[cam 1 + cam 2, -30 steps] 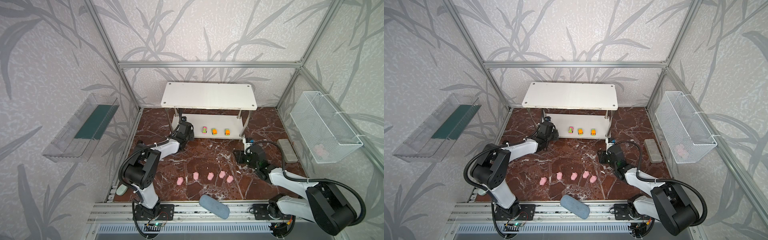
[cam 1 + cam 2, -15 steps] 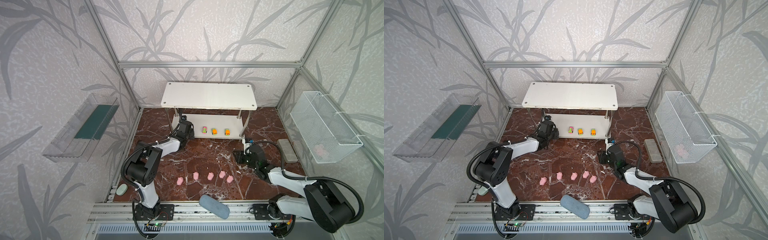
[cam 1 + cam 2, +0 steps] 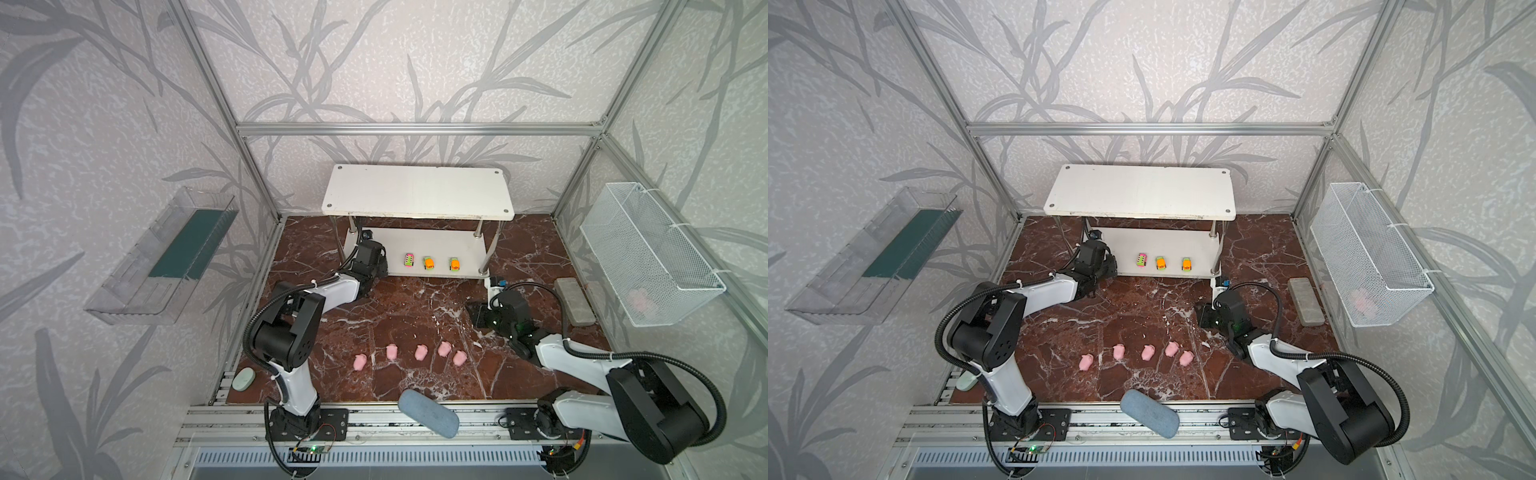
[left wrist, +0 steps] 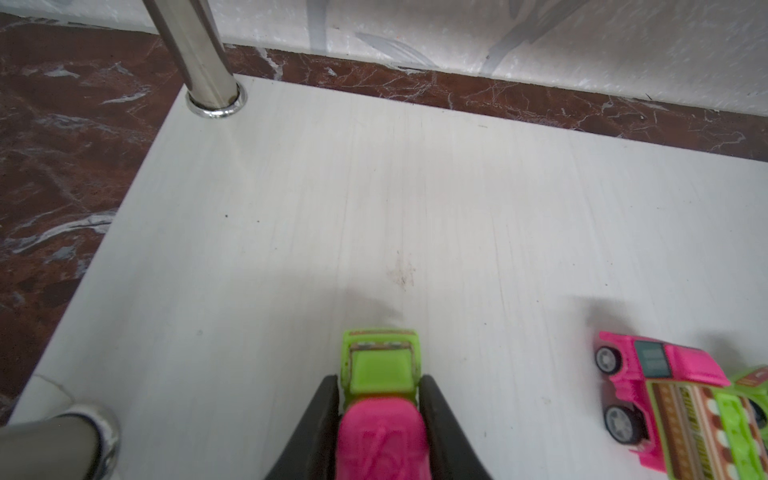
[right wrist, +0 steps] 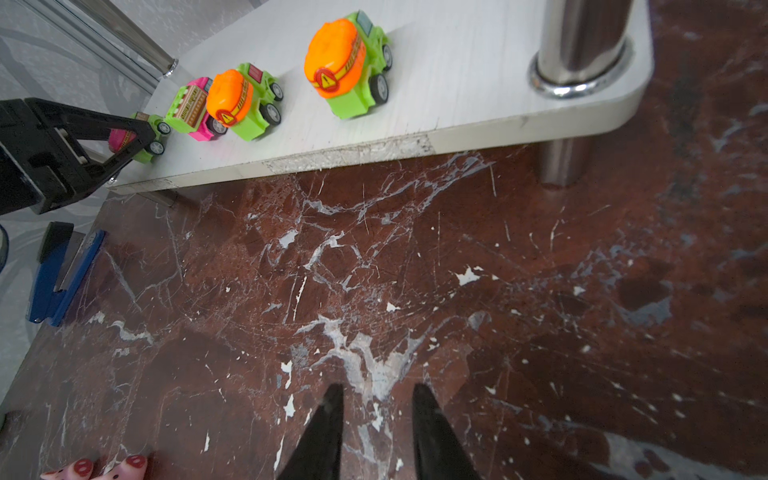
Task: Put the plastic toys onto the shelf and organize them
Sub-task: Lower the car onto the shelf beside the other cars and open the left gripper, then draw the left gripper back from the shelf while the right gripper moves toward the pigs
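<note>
The white two-tier shelf [image 3: 415, 191] stands at the back in both top views. On its lower board [image 4: 374, 187] my left gripper [image 4: 380, 380] is shut on a pink-and-green toy car [image 4: 380, 415], whose wheels are down on the board near the left end. A second pink-and-green car [image 3: 409, 260] and two orange-and-green cars [image 3: 428, 262] [image 3: 454, 264] line up to its right. Several pink pigs [image 3: 421, 353] stand in a row on the marble floor. My right gripper [image 5: 376, 390] hangs open and empty over the floor, right of the pigs.
A grey-blue pouch [image 3: 428, 413] lies on the front rail. A blue stapler [image 5: 62, 274] sits by the left wall. A grey oblong block [image 3: 574, 301] lies at the right. A wire basket [image 3: 648, 253] and a clear tray [image 3: 162, 257] hang on the side walls.
My left gripper has edged a little farther in over the lower board with the car. The right arm has barely moved.
</note>
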Robot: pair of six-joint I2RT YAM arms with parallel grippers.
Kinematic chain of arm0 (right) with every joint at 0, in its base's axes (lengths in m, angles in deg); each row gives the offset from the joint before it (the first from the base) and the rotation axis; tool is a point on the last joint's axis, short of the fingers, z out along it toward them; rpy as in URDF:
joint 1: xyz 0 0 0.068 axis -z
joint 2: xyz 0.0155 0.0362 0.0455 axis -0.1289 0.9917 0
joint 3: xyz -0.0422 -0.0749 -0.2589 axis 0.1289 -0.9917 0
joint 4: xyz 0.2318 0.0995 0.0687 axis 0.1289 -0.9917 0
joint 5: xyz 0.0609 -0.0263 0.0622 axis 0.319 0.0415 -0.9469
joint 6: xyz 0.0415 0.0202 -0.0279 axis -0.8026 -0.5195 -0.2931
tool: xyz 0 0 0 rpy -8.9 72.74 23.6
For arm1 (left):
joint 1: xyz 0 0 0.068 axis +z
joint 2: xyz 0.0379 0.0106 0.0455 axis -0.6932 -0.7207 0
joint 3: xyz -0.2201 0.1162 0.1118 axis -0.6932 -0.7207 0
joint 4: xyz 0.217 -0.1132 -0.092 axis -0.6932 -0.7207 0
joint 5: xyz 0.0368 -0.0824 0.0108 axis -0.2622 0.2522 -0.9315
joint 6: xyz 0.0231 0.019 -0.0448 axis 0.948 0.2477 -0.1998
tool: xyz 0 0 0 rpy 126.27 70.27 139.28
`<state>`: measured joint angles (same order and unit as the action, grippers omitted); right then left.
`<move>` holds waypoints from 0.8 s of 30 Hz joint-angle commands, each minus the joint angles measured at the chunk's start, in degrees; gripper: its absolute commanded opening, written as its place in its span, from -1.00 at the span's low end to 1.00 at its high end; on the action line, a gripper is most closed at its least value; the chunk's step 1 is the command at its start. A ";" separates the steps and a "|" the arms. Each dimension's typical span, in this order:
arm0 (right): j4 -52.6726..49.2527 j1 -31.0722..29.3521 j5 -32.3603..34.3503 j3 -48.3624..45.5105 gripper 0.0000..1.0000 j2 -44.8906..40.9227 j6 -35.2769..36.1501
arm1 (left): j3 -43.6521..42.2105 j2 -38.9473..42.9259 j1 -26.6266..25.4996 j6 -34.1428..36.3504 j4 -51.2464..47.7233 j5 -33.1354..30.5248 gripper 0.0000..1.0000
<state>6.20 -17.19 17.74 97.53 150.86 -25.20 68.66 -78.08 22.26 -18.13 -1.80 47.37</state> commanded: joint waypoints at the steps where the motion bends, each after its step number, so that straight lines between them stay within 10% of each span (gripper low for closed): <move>1: 1.57 0.30 -0.60 0.63 -0.40 0.67 -0.26 | 0.82 -1.28 0.55 1.04 0.55 0.17 -0.35; 24: 2.48 0.25 -1.30 0.49 -0.40 1.38 -0.79 | -7.05 8.32 0.88 -0.66 8.67 4.40 0.15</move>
<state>7.41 -17.17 17.13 97.53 151.86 -25.47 63.04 -73.16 22.69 -18.70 3.81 50.43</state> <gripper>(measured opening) 0.300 0.570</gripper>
